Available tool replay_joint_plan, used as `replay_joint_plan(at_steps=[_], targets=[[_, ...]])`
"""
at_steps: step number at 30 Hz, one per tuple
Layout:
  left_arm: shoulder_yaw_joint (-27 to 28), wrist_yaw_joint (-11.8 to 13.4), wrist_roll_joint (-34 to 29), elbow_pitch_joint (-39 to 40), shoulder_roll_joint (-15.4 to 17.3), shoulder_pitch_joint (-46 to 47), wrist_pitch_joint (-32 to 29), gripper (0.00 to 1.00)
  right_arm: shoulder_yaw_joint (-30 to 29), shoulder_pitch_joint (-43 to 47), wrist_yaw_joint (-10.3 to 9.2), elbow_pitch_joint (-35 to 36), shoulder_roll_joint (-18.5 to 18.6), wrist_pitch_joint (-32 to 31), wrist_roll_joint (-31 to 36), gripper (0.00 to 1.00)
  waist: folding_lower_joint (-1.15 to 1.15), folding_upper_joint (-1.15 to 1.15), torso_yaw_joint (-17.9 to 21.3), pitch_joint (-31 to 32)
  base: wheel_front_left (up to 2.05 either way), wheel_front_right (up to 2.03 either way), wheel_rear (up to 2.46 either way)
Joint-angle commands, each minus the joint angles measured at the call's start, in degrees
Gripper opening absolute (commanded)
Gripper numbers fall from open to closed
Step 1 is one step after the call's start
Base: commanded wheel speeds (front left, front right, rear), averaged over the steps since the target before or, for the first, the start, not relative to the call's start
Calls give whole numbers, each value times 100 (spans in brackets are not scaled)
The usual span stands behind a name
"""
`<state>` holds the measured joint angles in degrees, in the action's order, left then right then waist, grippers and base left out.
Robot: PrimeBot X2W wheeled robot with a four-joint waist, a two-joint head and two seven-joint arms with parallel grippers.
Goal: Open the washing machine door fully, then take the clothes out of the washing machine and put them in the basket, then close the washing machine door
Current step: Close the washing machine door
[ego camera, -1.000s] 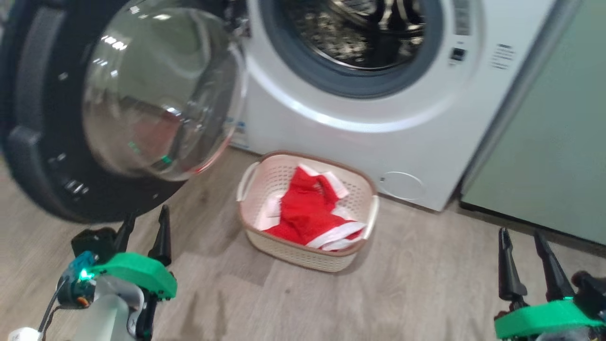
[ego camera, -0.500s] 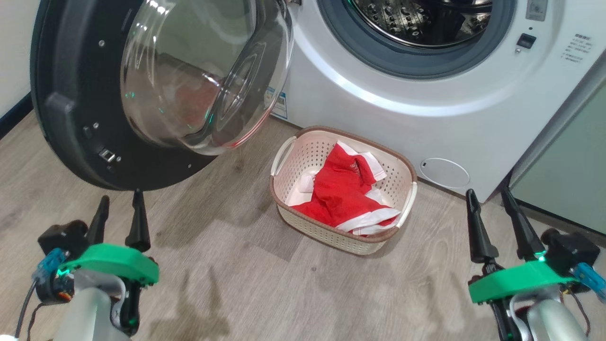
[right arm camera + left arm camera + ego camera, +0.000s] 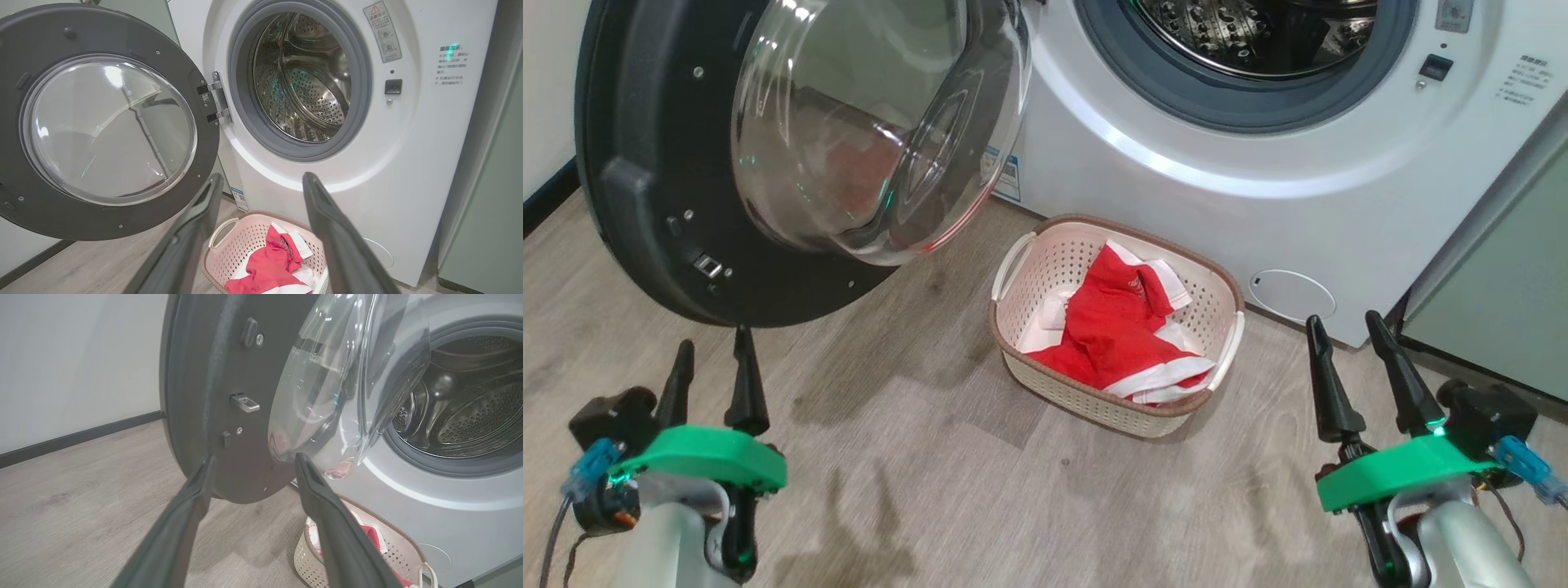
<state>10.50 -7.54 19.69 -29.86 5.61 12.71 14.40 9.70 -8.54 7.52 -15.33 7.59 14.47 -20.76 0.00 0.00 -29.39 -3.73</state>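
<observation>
Red clothes with white bands lie bunched in the basket, which sits on the wooden floor just in front of the washing machine, below its opening. We see the basket's cream sides full of small holes, a brown rim round the top and a white handle at each end.

The door of the washing machine stands swung wide to our left, its black rim facing us and its clear glass bowl bulging our way. In the right wrist view it hangs from a hinge at the left edge of the opening. Inside the grey gasket the steel drum shows its perforated metal.

Our left gripper hangs low at our left, over the floor and near the lower edge of the door, its two dark fingers spread apart and holding nothing. Our right gripper hangs at our right, over the floor beside the basket and near the small round cover low on the front of the washing machine. Its fingers too are spread, with nothing between them. Both stand apart from the basket and the door.

A pale green cabinet stands just beside the right side of the washing machine. In the left wrist view a pale wall with a dark skirting runs behind the door.
</observation>
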Motion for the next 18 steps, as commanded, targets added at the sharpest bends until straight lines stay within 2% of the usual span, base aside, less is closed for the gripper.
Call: replay_joint_plan(at_steps=[1, 2, 4, 8, 11, 15, 18], targets=[[250, 6, 14, 211, 87, 79, 60, 91, 122, -215, -3, 147, 100, 53, -56, 100, 0, 0, 6, 11, 0, 0, 0], [311, 6, 59, 227, 83, 76, 60, 56, 119, -210, -3, 144, 103, 53, -62, 100, 0, 0, 10, 17, 0, 0, 0], [499, 6, 243, 237, 69, 74, 60, 0, 107, -191, -3, 145, 102, 53, -71, 100, 0, 0, 19, 34, 0, 0, 0], [979, 6, 898, 204, 155, 140, 60, 0, 42, -109, -3, 175, 74, 53, -63, 100, 0, 0, 47, 85, 0, 0, 0], [1227, 6, 1672, 101, 357, 312, 10, 0, -29, -29, -3, 206, 52, 53, -50, 100, 0, 0, 72, 123, 0, 0, 0], [1605, 6, 2836, -162, 786, 741, -488, 0, -115, 69, -3, 230, 29, 53, -39, 100, 0, 0, 109, 167, 0, 0, 0], [1988, 10, 3631, -609, 1112, 1219, -1097, 0, -185, 143, -3, 250, 9, 53, -33, 100, 0, 0, 139, 198, 0, 0, 0]])
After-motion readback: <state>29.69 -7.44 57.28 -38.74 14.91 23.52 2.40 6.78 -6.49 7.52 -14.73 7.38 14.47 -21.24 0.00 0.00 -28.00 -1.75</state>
